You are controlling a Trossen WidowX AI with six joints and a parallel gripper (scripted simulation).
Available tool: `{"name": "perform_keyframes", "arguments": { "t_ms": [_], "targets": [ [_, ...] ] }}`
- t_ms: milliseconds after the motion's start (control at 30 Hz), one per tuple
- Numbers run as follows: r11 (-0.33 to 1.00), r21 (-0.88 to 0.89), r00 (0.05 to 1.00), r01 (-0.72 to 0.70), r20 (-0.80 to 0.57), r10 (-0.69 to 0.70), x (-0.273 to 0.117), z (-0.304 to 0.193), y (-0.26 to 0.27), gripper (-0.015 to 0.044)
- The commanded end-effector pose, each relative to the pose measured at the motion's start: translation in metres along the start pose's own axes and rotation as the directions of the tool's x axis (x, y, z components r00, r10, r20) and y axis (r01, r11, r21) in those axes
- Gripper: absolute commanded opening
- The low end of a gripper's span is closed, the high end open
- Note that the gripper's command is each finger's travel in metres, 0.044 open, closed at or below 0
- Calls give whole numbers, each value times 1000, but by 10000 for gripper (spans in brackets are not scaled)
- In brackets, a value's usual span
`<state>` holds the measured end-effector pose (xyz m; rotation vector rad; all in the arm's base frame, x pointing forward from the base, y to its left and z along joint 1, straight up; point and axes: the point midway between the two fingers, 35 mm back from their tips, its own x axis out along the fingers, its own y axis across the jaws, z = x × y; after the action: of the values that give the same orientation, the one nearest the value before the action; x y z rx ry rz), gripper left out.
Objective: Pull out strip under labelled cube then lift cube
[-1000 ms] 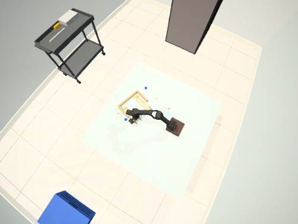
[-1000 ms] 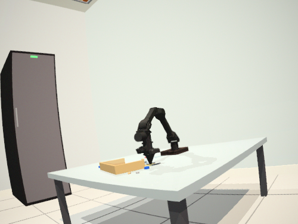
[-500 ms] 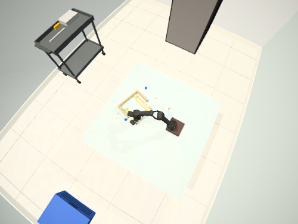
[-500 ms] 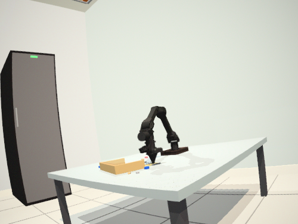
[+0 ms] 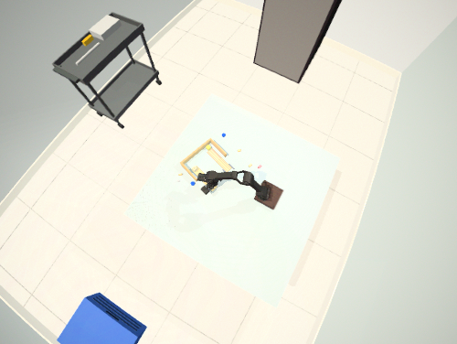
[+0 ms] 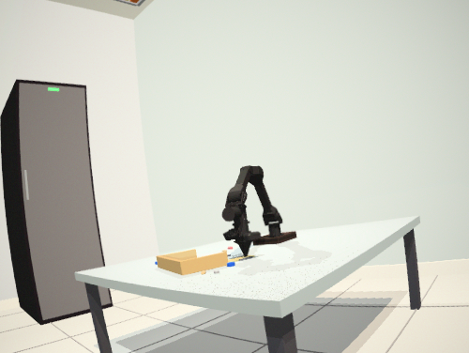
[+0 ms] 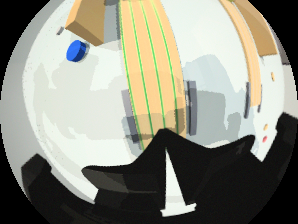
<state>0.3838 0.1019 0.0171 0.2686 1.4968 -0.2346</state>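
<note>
My gripper [image 6: 246,254] [image 7: 162,132] is shut, its fingertips low at the near end of a tan strip with green lines [image 7: 151,60]. That end lies between two short grey rails, and the fingertips hide part of it. The strip runs away into the wooden tray [image 5: 196,152] [image 6: 204,264]. Another tan strip [image 7: 248,47] lies to the right in the wrist view. No more tan strips [image 5: 219,160] lie in the tray. A small yellow block [image 5: 208,147] is by the tray's far corner. No label is readable, and the labelled cube cannot be told for sure.
A blue disc [image 5: 193,183] [image 6: 231,264] [image 7: 76,51] lies outside the tray near the gripper. Another blue piece [image 5: 223,134] lies past the far corner. Small orange and red bits lie around the tray. The arm's brown base [image 5: 274,196] is on the white table [image 6: 328,263].
</note>
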Motion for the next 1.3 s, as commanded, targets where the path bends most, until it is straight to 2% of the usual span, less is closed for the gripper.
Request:
{"name": "perform_keyframes", "arguments": {
  "t_ms": [0, 1267],
  "targets": [
    [1000, -5, 1000, 8, -19, -8, 5, -13, 0, 0],
    [1000, -4, 1000, 8, -24, -8, 5, -70, 1, 0]
  ]
}}
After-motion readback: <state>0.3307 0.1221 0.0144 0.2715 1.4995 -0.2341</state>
